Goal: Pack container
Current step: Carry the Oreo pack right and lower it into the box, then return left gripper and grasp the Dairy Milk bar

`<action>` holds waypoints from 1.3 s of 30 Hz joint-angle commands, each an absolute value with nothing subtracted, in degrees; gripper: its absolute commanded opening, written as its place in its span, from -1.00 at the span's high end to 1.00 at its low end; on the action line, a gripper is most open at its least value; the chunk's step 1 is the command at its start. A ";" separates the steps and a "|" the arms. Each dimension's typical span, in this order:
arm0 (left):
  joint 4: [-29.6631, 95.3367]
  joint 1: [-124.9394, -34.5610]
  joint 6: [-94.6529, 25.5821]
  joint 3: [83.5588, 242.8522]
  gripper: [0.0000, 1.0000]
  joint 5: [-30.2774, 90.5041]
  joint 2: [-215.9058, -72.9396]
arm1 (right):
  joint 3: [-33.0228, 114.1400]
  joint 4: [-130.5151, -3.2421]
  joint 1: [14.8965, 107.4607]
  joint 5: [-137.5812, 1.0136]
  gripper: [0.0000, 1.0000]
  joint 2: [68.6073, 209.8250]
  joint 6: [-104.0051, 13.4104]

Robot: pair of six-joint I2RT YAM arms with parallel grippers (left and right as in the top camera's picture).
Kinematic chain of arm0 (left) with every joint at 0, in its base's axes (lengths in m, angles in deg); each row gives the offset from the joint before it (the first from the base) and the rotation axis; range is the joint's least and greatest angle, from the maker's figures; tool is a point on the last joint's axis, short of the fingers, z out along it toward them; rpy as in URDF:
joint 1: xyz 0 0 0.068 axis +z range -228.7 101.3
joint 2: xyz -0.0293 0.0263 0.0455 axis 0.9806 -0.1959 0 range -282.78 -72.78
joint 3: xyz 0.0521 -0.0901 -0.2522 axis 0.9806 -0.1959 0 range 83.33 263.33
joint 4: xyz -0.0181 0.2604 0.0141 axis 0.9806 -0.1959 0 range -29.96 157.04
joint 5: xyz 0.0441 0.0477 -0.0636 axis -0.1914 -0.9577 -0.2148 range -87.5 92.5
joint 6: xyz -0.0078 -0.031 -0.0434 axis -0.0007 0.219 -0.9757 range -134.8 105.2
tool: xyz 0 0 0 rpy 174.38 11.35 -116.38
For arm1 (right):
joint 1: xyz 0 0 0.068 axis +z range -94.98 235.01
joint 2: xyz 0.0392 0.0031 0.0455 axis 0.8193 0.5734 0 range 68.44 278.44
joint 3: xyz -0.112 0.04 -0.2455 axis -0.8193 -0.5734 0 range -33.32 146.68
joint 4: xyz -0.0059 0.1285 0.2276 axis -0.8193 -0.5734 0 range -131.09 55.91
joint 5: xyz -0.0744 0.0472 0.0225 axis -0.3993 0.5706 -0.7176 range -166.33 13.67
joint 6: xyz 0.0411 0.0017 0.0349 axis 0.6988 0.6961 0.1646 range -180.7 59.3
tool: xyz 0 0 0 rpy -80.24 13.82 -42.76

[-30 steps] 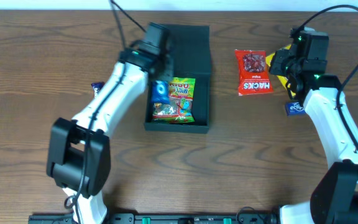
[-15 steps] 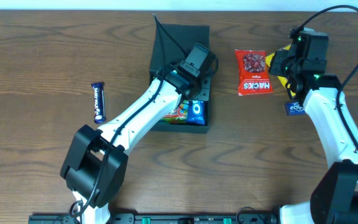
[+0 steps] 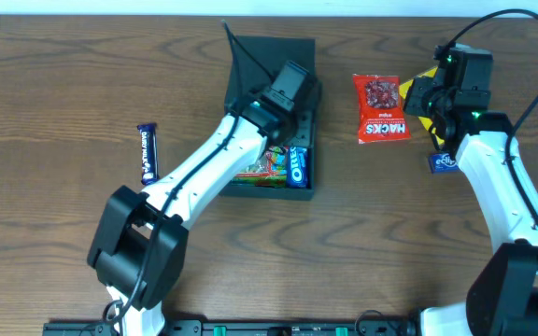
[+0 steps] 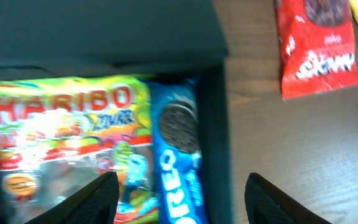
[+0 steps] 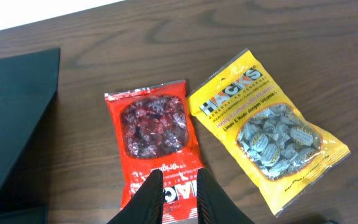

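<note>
Two glossy packets (image 3: 274, 166), matte square container (image 3: 292, 56)

The container (image 3: 302, 56) is crowded: a Haribo bag (image 4: 61, 137) fills the left and middle of its floor and an Oreo pack (image 4: 179, 155) lies touching it against the right wall, while the left arm (image 3: 222, 154) stretches across the opening and the raised lid (image 3: 241, 61) blocks the far side. Right of the container, bare wood gives a passage before the red Hacks bag (image 5: 157, 149); the yellow Hacks bag (image 5: 266, 140) lies just beside it. A chocolate bar (image 3: 148, 152) lies alone on open table at left
</note>
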State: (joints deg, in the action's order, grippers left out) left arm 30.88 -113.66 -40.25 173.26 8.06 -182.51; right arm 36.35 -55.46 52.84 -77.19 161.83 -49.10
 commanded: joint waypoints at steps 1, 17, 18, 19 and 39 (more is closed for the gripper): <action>28.30 -110.51 -39.01 174.59 -0.33 2.01 -177.13 | 36.74 -55.94 51.99 -77.37 0.61 161.89 -48.55; 15.03 -85.31 -39.01 168.08 -0.38 -9.93 -172.74 | 36.74 -56.88 51.99 -77.37 0.56 161.89 -48.53; 16.85 -84.29 -38.98 165.92 -0.38 -9.45 -172.78 | 36.74 -56.88 51.99 -77.37 0.56 161.89 -48.53; 18.82 -83.65 -38.76 163.77 -0.39 -9.47 -172.80 | 36.74 -56.88 51.99 -77.34 0.56 161.89 -48.53; 49.00 -75.19 -20.95 147.23 -0.31 6.07 -179.78 | 36.74 -57.29 51.99 -77.37 0.54 161.89 -48.53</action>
State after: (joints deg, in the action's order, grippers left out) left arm 48.41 -76.33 -26.28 147.67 -1.14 -177.09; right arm 36.35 -57.03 52.84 -77.19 161.83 -49.10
